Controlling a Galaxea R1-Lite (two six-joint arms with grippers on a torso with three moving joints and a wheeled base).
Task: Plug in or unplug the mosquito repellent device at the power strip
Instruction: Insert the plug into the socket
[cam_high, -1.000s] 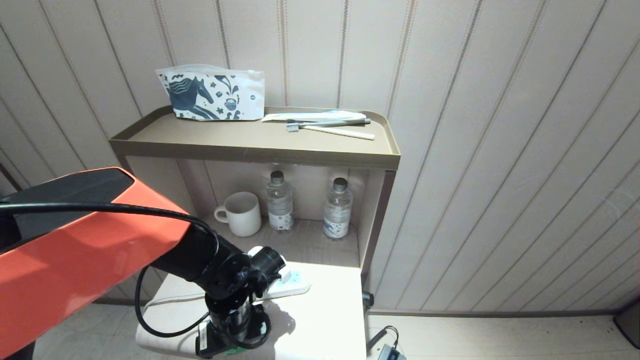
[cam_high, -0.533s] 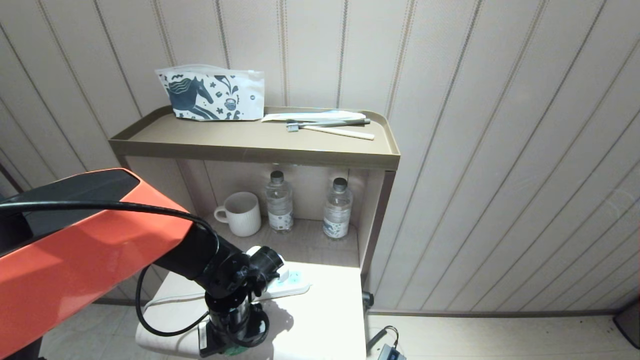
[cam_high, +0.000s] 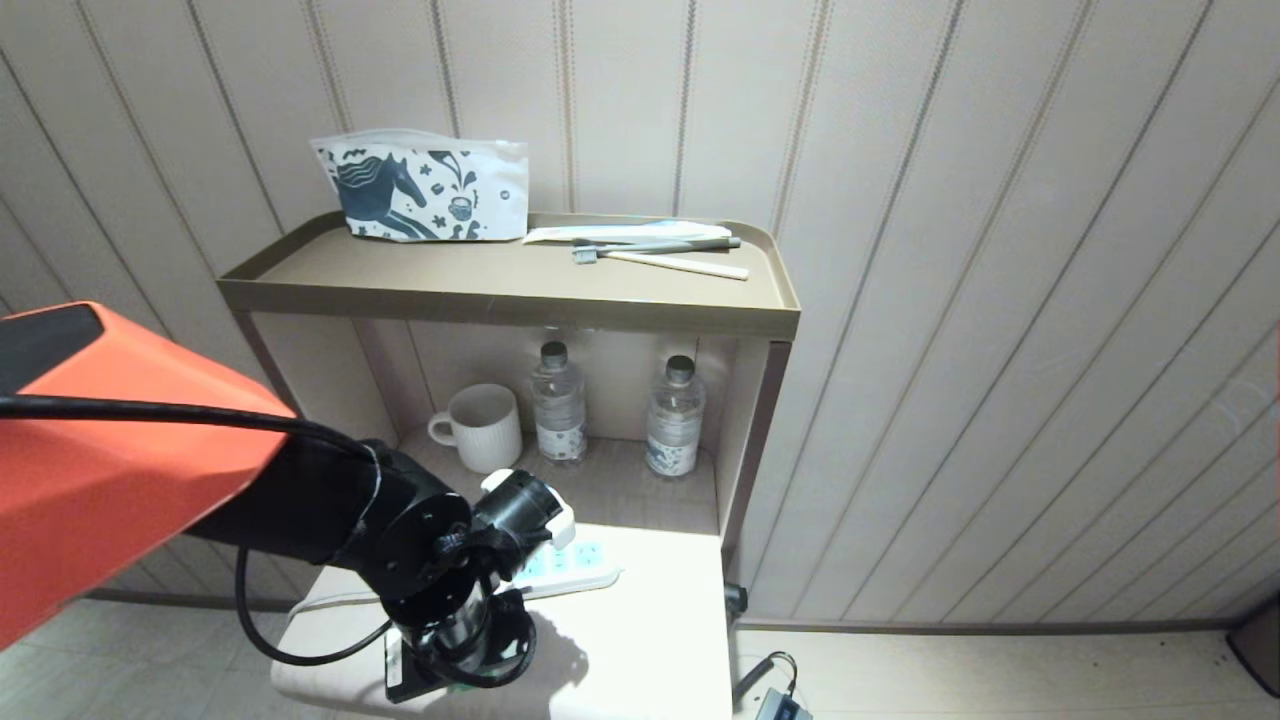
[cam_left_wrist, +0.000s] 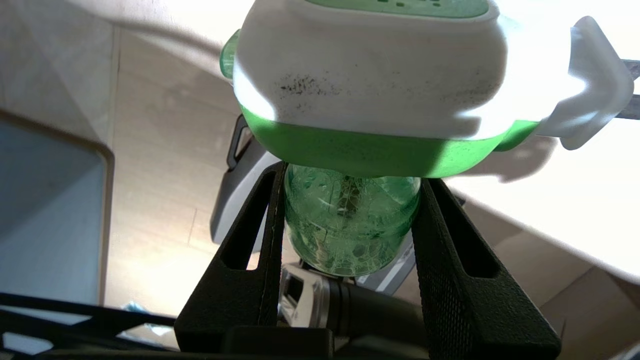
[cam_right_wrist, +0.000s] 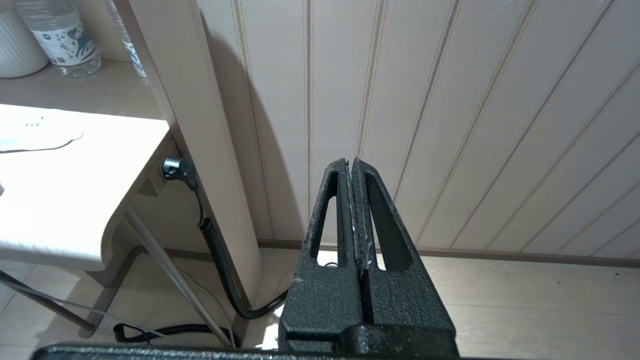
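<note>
The mosquito repellent device (cam_left_wrist: 370, 75) fills the left wrist view: white body, bright green band, translucent green bottle (cam_left_wrist: 350, 225). My left gripper (cam_left_wrist: 352, 182) is shut on that bottle, one black finger on each side. The device's white plug part (cam_left_wrist: 595, 85) sticks out sideways over the white table (cam_high: 640, 650), with bare metal prongs at the frame edge. In the head view the left wrist (cam_high: 450, 580) hides the device. Just beyond the wrist the power strip (cam_high: 575, 568) lies on the table. My right gripper (cam_right_wrist: 351, 162) is shut and empty, parked low and facing the wall.
Behind the table an open cabinet holds a white mug (cam_high: 485, 427) and two water bottles (cam_high: 559, 405). Its top tray (cam_high: 500, 285) carries a printed pouch (cam_high: 425, 190) and toothbrushes (cam_high: 650, 250). The strip's cord (cam_high: 340, 598) runs left. A black cable (cam_right_wrist: 220, 260) hangs beside the table.
The left arm has swung to the left and its wrist has shifted slightly left and up over the table's front. The strip has not moved.
</note>
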